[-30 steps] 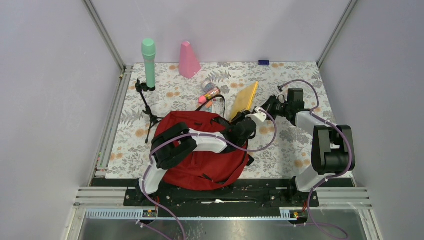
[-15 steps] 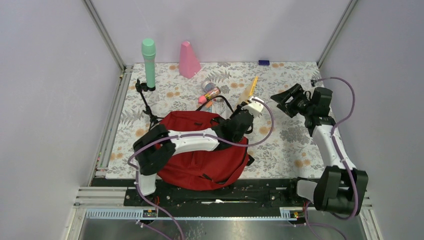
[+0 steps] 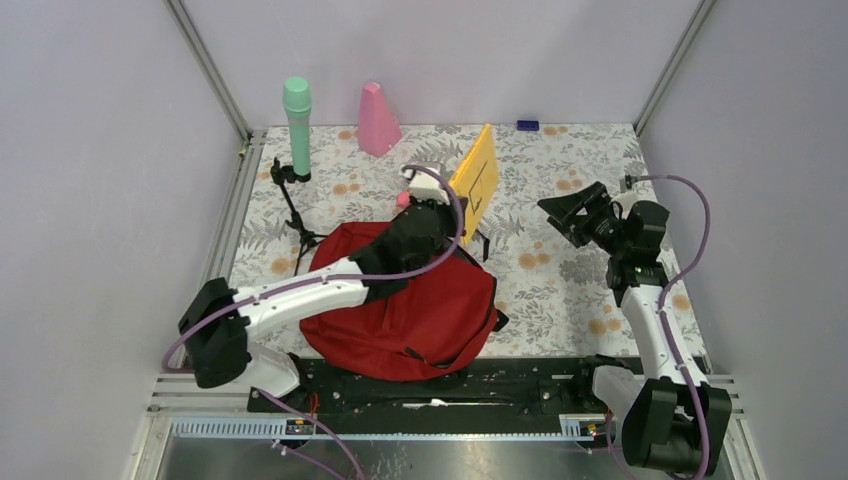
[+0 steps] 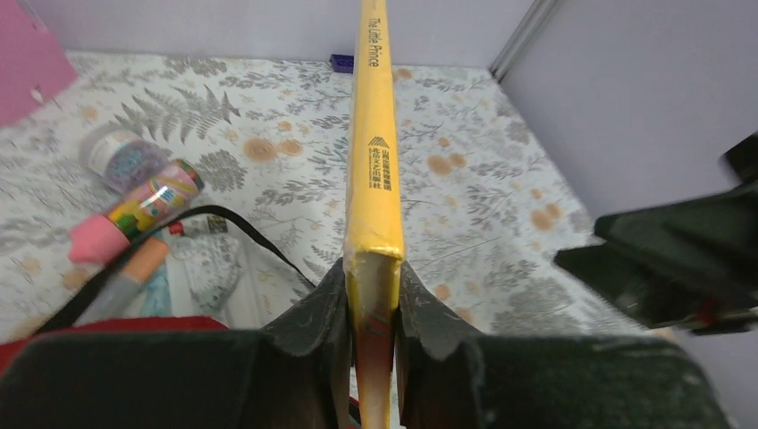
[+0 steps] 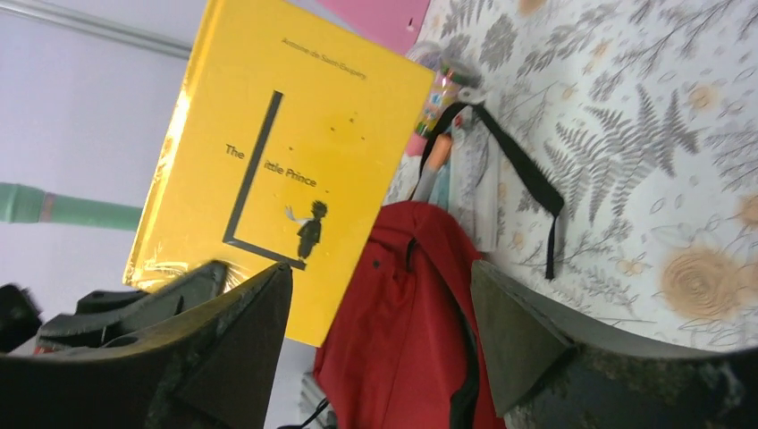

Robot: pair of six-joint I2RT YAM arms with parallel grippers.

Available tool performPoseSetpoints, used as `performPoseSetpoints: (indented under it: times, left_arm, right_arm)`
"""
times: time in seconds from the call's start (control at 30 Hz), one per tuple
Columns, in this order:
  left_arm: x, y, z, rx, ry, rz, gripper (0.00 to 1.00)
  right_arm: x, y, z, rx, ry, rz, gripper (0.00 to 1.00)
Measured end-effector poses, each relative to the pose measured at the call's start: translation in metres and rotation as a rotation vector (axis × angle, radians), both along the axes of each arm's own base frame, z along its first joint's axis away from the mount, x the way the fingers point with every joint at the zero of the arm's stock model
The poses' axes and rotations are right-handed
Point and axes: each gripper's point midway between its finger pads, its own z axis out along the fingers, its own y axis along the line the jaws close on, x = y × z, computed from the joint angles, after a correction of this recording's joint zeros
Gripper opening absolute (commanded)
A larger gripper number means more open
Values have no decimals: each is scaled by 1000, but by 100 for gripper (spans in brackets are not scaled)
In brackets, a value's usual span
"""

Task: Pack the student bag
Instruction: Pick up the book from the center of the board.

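– Over the far end of the student bag (image 3: 430, 315), what's the L arm got?
– The left gripper (image 4: 373, 279) is clamped narrow on a yellow book (image 4: 373, 134), w/ the low end of the spine pinched btw the pads. Book stands on edge. Spine runs away from the wrist toward the far R corner, and the cover faces the right gripper (image 3: 566, 212).
– And that one?
– Jaws wide, nothing in them. It's well apart from the book, off to the R over the floral cloth (image 3: 560, 290).
– Where's the bag vs. the book?
– Below it and back toward the bases. Red, slumped flat, L arm stretched across it. So L is the nearer arm by far. Book prob. has to tip down and come nearward to go in.
– Mouth open?
– Can't tell. The arm hides the top end from above, and the R wrist view shows only red fabric and a black strap (image 5: 523, 165). No contents visible either.
– Other stuff?
– On the cloth just beyond the bag: a pink-capped tube (image 4: 143, 207) and a small jar (image 4: 114, 154), maybe beads in it.
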Motion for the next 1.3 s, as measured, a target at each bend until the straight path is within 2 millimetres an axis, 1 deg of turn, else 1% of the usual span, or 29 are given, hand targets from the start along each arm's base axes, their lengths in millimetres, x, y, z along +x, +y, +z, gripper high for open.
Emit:
performPoseSetpoints:
  times: [0.1,0.17,0.33,0.43,0.53,0.63,0.73,0.83,0.97,1.07,1.17,1.3]
  left_arm:
    - [-7,14,6,-132,52,-8,0]
    - [-13,16,9,-208,85,-24,0]
    - [-34,10,4,-373,186,-88,0]
    - [-42,9,-2,-441,226,-110,0]
    - [-46,11,-8,-492,253,-114,0]
    - [-49,13,-11,-531,264,-115,0]
    - [-50,15,-9,-554,265,-114,0]
    - [-52,20,-3,-572,250,-113,0]
    - [-54,24,12,-626,228,-125,0]
    - [-56,25,21,-681,223,-139,0]
    - [-57,25,21,-712,229,-141,0]
    - [-59,26,14,-731,252,-138,0]
  right_arm:
    - [-7,9,-10,83,15,27,80]
    - [-11,16,-11,128,16,49,81]
    - [-21,51,10,183,-41,154,82]
    - [-31,66,18,192,-61,200,82]
    - [-38,77,21,209,-62,232,82]
    - [-44,85,16,230,-41,241,82]
    - [-52,89,7,231,-19,230,83]
    - [-57,86,5,227,-22,197,83]
    - [-56,82,1,233,-25,163,84]
    - [-52,83,-4,258,-12,158,83]
    - [-46,85,-3,288,-11,159,83]
    - [-40,90,7,326,-38,173,83]
